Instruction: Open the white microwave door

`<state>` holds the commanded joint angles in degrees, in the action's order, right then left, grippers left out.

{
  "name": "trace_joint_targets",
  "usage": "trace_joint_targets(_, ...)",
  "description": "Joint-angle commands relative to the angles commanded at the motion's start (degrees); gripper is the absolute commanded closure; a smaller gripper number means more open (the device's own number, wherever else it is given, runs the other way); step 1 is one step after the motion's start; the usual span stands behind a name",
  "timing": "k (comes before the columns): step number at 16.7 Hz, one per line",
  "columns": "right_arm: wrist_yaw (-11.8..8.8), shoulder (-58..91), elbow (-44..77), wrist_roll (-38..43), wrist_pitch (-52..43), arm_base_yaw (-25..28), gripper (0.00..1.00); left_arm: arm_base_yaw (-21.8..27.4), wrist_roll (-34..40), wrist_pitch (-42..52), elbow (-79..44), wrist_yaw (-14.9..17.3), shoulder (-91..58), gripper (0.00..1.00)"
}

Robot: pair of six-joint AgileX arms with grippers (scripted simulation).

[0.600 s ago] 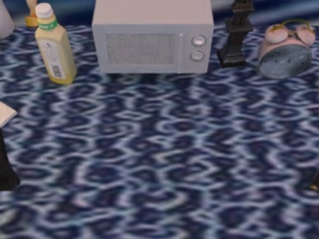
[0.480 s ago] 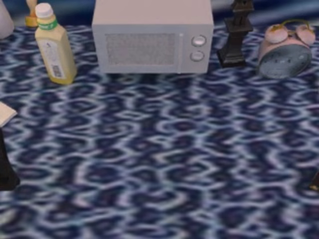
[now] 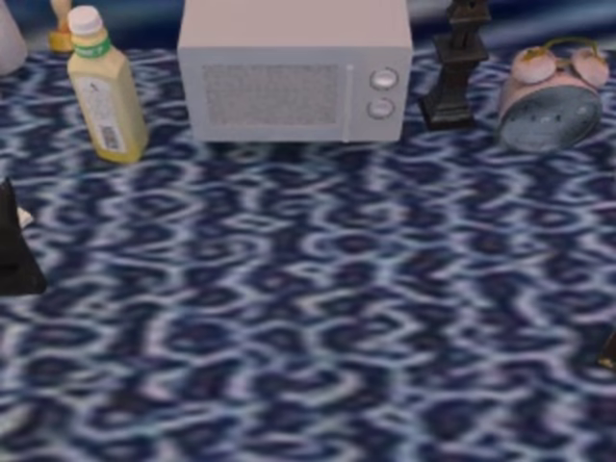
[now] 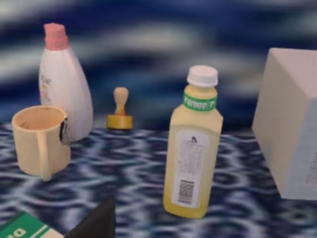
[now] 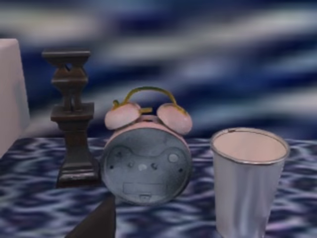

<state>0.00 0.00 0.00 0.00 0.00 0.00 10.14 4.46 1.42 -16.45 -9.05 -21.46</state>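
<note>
Your left gripper (image 3: 14,255), finger state indeterminate, sits well short and left of the boxy white microwave (image 3: 294,72) with closed mesh-window door (image 3: 269,94); you risk clipping the intervening yellow juice bottle (image 3: 106,91).

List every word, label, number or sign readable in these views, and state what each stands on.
No text reads in full.
Yellow juice bottle: white letters on its green neck band and a printed label with a square code, all too blurred to read.
White bottle with pink cap: a small logo, too blurred to read.
Green-and-white box: part of large white letters at the picture's edge, cut off.
White microwave, its door: no lettering visible.
</note>
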Motion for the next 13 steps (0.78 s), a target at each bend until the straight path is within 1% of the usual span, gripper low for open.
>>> trace_joint_targets(9, 0.0, 0.0, 0.0, 0.0, 0.0, 0.0, 0.0, 20.6, 12.0, -1.8, -38.4, -18.3, -53.9, 0.0)
trace_joint_targets(13, 0.0, 0.0, 0.0, 0.0, 0.0, 0.0, 0.0, 28.7, 16.4, -1.9, -52.8, -25.5, -74.7, 0.0)
